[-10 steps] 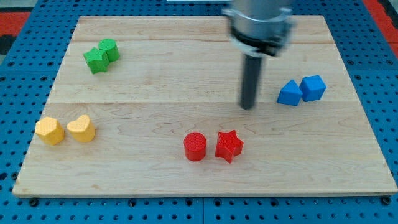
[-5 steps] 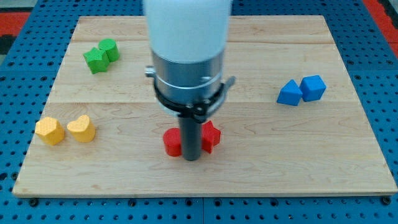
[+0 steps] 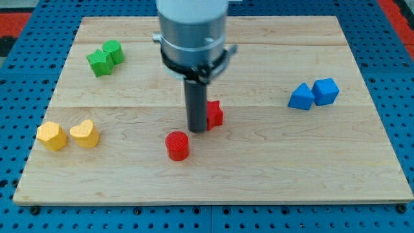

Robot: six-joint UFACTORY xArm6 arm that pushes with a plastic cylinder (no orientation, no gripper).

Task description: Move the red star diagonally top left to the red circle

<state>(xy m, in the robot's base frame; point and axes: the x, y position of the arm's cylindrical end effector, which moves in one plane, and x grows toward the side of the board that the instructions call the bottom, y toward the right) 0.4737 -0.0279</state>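
Camera view: my tip, a bare rod grasping nothing, touches the left side of the red star, which lies just up-right of the red circle, apart from it. To end top-left of that ribbed cylinder, the star likely needs pushing leftward from its right side across the smooth wooden board

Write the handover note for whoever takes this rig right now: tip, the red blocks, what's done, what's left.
Tip: my tip is on the board, against the left side of the red star, up-right of the red circle.
Blocks: star sits up and to the view's right of the circle, apart from it.
Done: nothing final; the star is not at the circle's top left.
Left: get the star across to the circle's upper left.
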